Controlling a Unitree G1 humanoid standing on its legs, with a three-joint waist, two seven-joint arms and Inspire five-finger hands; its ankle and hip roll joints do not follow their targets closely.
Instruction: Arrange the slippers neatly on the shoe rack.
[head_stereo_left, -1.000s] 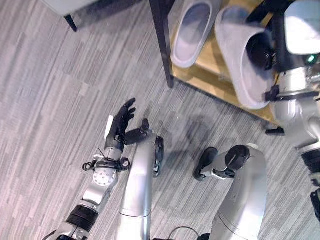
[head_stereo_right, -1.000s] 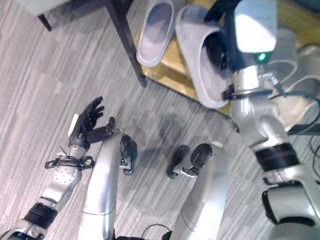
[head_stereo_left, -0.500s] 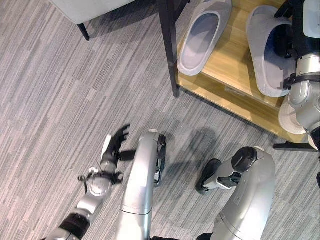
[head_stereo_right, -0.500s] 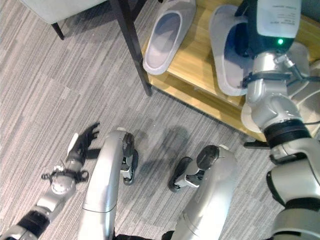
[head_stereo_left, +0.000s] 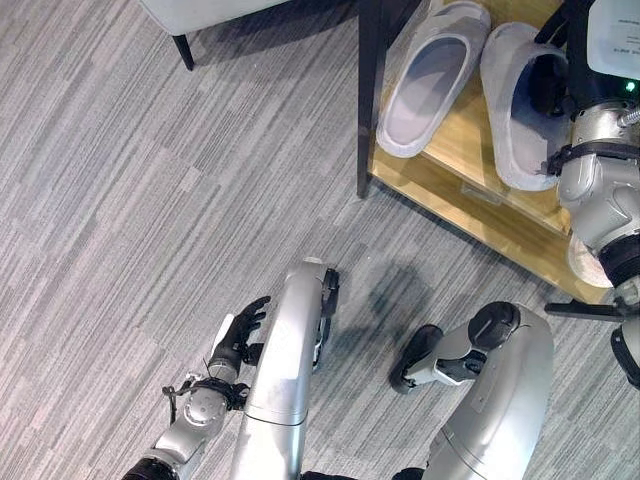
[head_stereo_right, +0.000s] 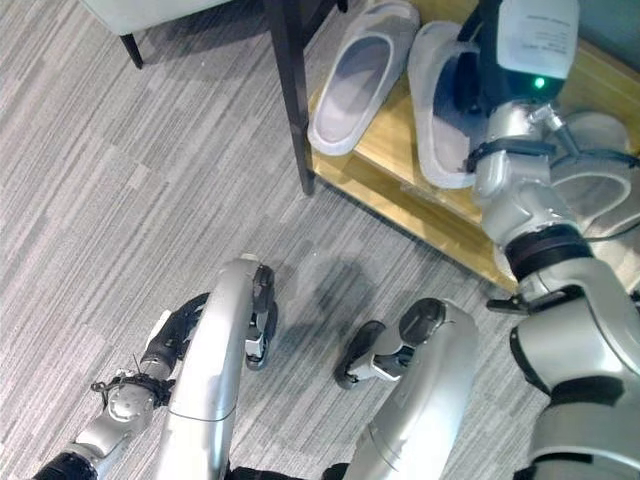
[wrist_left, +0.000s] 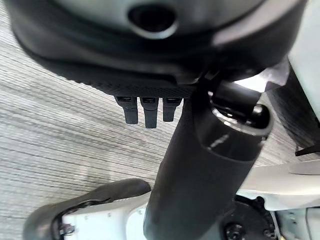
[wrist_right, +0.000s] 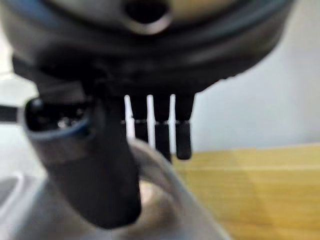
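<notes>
Two grey slippers lie side by side on the wooden shelf (head_stereo_left: 462, 160) of the shoe rack. The left slipper (head_stereo_left: 430, 80) rests by itself near the black post. On the right slipper (head_stereo_left: 508, 130) sits my right hand (head_stereo_left: 548, 85), dark, at its inner edge. In the right wrist view the thumb (wrist_right: 100, 170) and fingers pinch the slipper's grey rim (wrist_right: 167, 180) between them. My left hand (head_stereo_left: 240, 335) hangs low over the carpet, fingers relaxed and holding nothing.
The rack's black post (head_stereo_left: 370, 90) stands at the shelf's left corner. A pale slipper (head_stereo_right: 600, 140) lies further right on the rack. A grey seat with a dark leg (head_stereo_left: 185, 50) stands at the back left. Grey striped carpet (head_stereo_left: 120, 220) covers the floor.
The view has shifted. My right hand has brought the right slipper down from the air onto the shelf, close beside the left one. My left hand has dropped lower, toward my body.
</notes>
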